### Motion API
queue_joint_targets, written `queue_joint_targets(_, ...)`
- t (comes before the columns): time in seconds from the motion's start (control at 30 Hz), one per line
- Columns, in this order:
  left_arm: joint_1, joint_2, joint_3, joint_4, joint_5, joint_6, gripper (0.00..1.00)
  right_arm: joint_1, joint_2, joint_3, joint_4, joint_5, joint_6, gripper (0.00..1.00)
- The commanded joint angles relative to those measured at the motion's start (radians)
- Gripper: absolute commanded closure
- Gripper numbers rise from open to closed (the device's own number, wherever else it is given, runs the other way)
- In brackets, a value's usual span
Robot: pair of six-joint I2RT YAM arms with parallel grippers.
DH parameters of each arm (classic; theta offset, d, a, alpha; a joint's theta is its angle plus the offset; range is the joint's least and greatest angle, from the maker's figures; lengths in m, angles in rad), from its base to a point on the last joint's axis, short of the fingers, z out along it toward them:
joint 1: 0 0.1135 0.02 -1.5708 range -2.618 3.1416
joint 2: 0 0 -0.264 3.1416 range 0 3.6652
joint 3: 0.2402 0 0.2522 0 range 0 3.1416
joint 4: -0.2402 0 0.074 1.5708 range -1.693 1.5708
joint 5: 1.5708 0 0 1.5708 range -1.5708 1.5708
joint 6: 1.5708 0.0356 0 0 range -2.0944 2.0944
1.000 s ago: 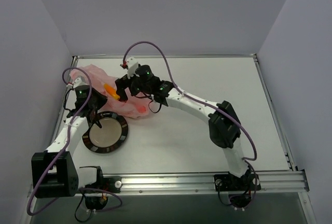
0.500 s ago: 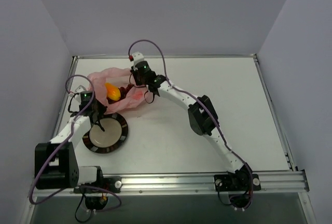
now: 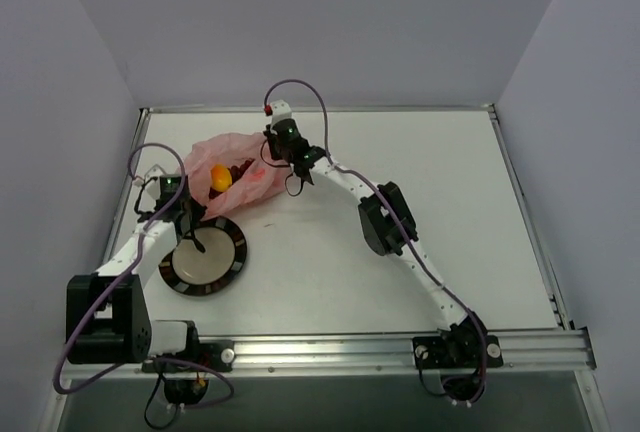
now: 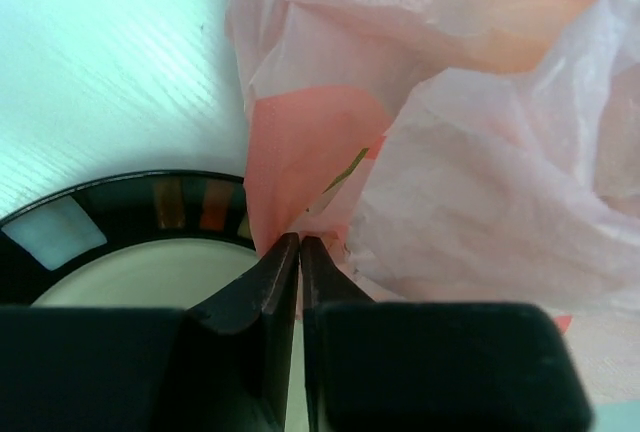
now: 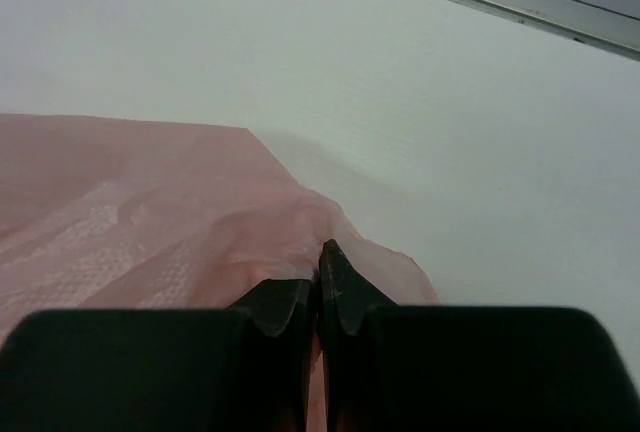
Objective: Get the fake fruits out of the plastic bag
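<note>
On the white, lilac-walled table (image 3: 450,172) lies the plastic bag (image 3: 260,184).

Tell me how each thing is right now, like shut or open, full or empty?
Left gripper: shut, pinching the bag's edge above the plate.
Right gripper: shut, pinching the bag's far edge.
Plastic bag: crumpled, held between both grippers, fruit inside.
Mango: in the bag.
Grape bunch: in the bag, beside the mango.
Plate: flat on the table, no fruit on it.
</note>
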Motion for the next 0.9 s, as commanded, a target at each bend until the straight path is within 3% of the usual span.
queue_joint_targets(0.0, -0.043, -0.051, 0.113, -0.020, -0.001, 0.030, 0.88, 0.017, -0.080, -0.031, 0.074, -0.031, 0.008, 0.99)
queue_joint_targets(0.03, -0.072, -0.071, 0.142, -0.052, -0.014, 0.053, 0.79, 0.019, -0.100, -0.077, 0.082, -0.041, 0.005, 0.96)
queue_joint_targets(0.07, -0.083, -0.089, 0.153, -0.069, -0.017, 0.064, 0.60, 0.019, -0.125, -0.104, 0.089, -0.049, 0.004, 0.94)
queue_joint_targets(0.13, -0.098, -0.158, 0.167, -0.133, -0.013, 0.079, 0.42, 0.022, -0.189, -0.179, 0.111, -0.055, 0.001, 0.83)
queue_joint_targets(0.2, -0.106, -0.231, 0.173, -0.178, -0.001, 0.083, 0.30, 0.022, -0.237, -0.212, 0.117, -0.058, 0.008, 0.78)
queue_joint_targets(0.37, -0.111, -0.402, 0.176, -0.353, 0.001, 0.096, 0.31, 0.028, -0.294, -0.275, 0.119, -0.049, 0.016, 0.75)
queue_joint_targets(0.4, -0.115, -0.419, 0.165, -0.354, 0.012, 0.089, 0.41, 0.027, -0.306, -0.283, 0.117, -0.045, 0.017, 0.75)
queue_joint_targets(0.47, -0.126, -0.433, 0.162, -0.330, 0.038, 0.057, 0.49, 0.027, -0.320, -0.306, 0.122, -0.039, 0.025, 0.75)
queue_joint_targets(0.63, -0.219, -0.261, 0.236, -0.189, 0.013, 0.041, 0.61, 0.031, -0.378, -0.416, 0.161, -0.026, 0.040, 0.75)
queue_joint_targets(0.87, -0.215, 0.059, 0.355, -0.031, -0.076, 0.035, 0.63, 0.043, -0.386, -0.464, 0.180, -0.049, 0.063, 0.76)
